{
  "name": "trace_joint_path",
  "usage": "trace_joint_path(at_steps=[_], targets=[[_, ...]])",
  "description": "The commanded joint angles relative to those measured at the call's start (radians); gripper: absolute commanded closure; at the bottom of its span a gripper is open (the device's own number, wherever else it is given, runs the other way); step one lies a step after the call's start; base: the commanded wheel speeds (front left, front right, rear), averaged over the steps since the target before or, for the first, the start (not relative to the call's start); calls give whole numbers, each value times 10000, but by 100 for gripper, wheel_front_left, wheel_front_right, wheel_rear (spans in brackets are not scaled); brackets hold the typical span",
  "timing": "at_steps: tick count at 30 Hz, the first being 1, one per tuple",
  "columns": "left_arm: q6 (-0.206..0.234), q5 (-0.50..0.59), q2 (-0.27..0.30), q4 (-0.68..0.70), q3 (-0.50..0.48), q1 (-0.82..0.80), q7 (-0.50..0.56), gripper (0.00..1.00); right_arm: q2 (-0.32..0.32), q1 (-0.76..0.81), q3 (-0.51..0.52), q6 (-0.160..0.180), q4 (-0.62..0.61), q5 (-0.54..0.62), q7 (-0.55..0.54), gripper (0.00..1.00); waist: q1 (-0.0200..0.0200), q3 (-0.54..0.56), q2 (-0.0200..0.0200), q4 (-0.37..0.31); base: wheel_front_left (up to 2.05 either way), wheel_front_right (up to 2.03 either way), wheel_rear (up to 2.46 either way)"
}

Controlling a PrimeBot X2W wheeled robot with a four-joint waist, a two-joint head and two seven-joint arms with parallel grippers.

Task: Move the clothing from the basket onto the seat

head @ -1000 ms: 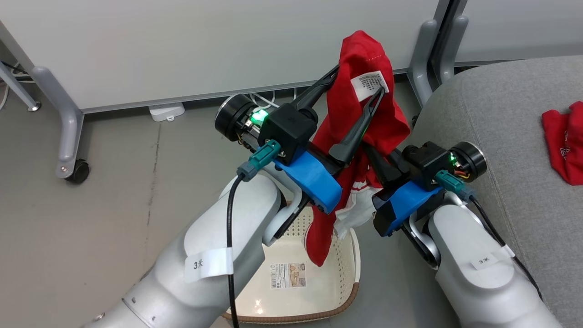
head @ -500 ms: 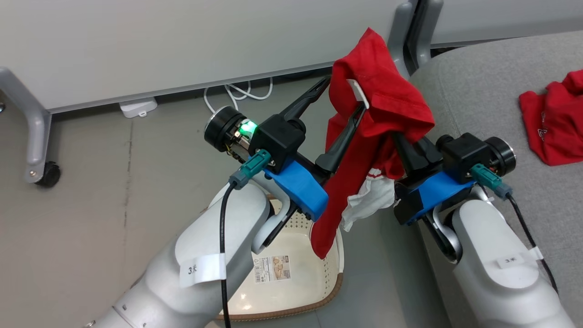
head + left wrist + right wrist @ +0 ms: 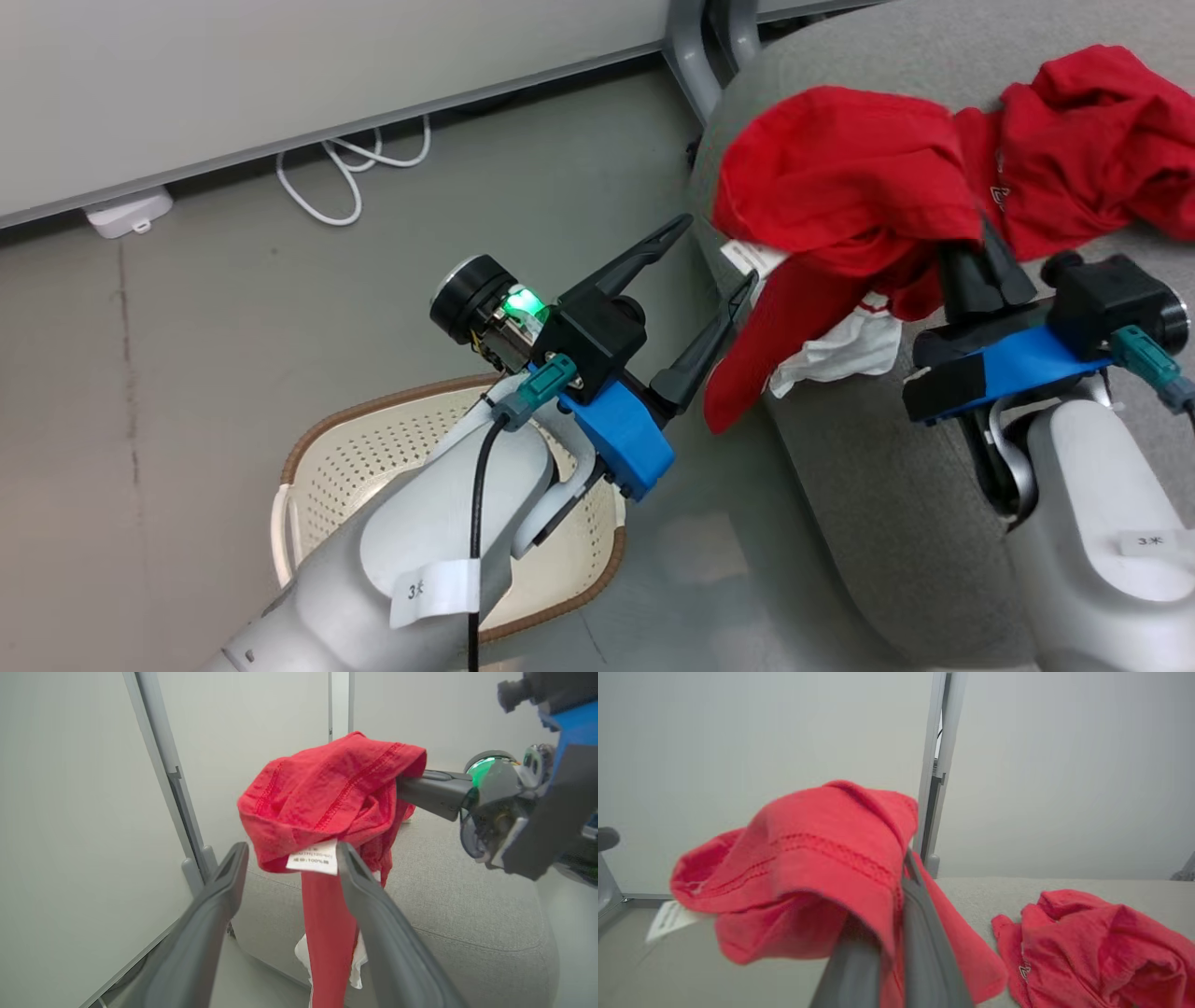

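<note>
Seat (image 3: 840, 485): grey, rounded left edge, with open floor (image 3: 233, 327) to its left.
Held garment (image 3: 840, 177): bright red with stitched hems, a white care label (image 3: 747, 254) and white cloth beneath. It hangs over the seat's left edge.
Right gripper (image 3: 976, 252): jaws clamped on this garment.
Left gripper (image 3: 719, 250): jaws wide, label between the fingers.
Second garment (image 3: 1092, 159): red, crumpled on the seat's far right.
Basket (image 3: 355, 448): on the near floor, perforated side showing, left forearm (image 3: 439, 532) above it.
</note>
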State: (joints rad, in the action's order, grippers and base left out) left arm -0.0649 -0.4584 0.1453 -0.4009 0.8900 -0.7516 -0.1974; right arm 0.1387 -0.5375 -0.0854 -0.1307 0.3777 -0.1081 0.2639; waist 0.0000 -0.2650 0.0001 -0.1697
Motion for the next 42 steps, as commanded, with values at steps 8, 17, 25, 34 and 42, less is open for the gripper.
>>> trace_joint_path(at_steps=[8,17,25,34,42], targets=[[-108,174,267,238,394,158,163,0,103,618,1238,-1,-705,82,11,100,0,-678,-1,-1044,0,0,0],[-106,289,409,385,644,198,241,0,-108,1306,2141,-1,-1282,133,11,100,0,-986,-1,-1597,0,0,0],[-29,350,352,348,795,207,103,0,-399,1820,2472,-1,-1543,137,9,100,0,-1107,-1,-1802,0,0,0],[54,304,347,225,738,133,-159,0,-414,1427,2328,-1,-1601,161,10,100,0,-1025,-1,-1847,0,0,0],[217,360,544,356,649,-72,-237,0,12,-272,2009,-1,-2021,253,10,100,0,-1479,-1,-1993,0,0,0]])
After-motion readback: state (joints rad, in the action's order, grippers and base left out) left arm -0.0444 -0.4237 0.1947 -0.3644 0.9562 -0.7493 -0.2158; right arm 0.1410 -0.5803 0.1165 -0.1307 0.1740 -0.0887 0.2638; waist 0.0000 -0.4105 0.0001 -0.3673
